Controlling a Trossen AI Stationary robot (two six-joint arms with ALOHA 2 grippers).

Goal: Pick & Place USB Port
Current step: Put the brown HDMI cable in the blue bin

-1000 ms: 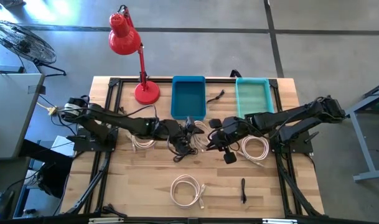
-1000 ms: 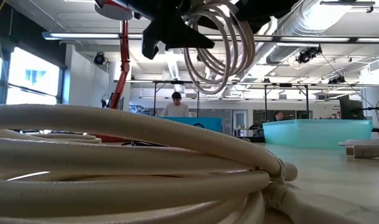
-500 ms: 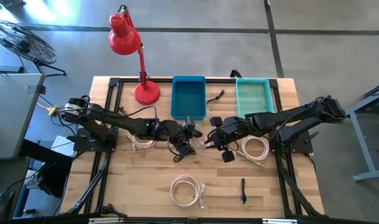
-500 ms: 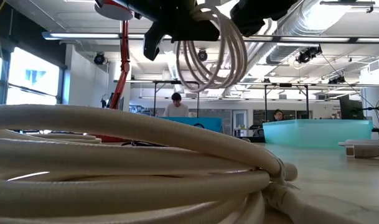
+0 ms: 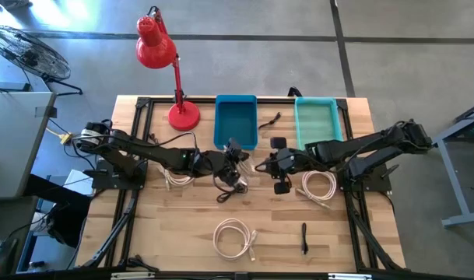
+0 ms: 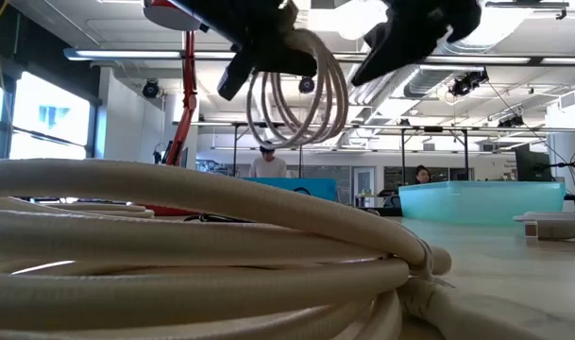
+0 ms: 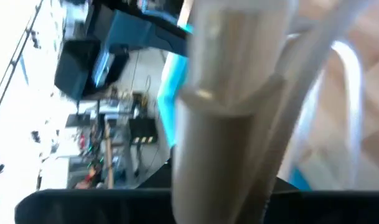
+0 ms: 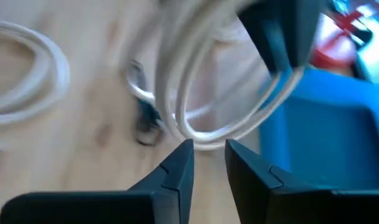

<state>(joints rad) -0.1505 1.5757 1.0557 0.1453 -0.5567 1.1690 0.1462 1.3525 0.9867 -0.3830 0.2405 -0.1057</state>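
Spanning the scene, the wooden tabletop (image 5: 182, 225) carries everything under inspection. At its far edge stand a red lamp (image 5: 165, 66), a blue bin (image 5: 236, 120) at centre and a teal bin (image 5: 316, 120) to the right of it. The left arm reaches from the left side toward the centre; its claw (image 5: 233, 153) sits just near of the blue bin and is clamped on a coiled white USB cable (image 6: 296, 94), which hangs in loops above the tabletop in the low view. The right arm reaches in from the right; its claw (image 8: 208, 158) faces that hanging coil at close range, fingers (image 8: 177, 171) parted by a narrow gap and holding nothing. A second white coil (image 5: 318, 187) lies on the right, a third (image 5: 233, 237) near the front edge, and another (image 5: 177, 177) under the left arm. A dark cable tangle (image 5: 227, 187) lies at centre. A small black item (image 5: 304, 237) lies front right.
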